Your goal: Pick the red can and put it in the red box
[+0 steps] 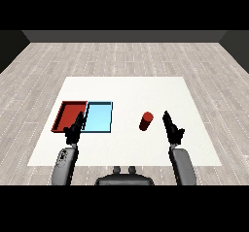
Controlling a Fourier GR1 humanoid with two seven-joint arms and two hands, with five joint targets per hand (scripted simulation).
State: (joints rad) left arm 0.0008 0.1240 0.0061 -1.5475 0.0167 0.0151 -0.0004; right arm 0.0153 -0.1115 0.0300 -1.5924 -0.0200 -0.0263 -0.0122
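A red can (145,121) stands upright on the white table (126,92), right of the two trays. My right hand (171,127) is just right of the can, apart from it, fingers straight and open. The red tray (68,110) lies at the left with nothing visible inside it. My left hand (74,129) hovers at the near edge of the trays, over the seam between red and light blue, fingers straight and open, holding nothing.
The light blue tray (98,117) lies against the red tray's right side, between it and the can. Grey wood floor surrounds the table on all sides.
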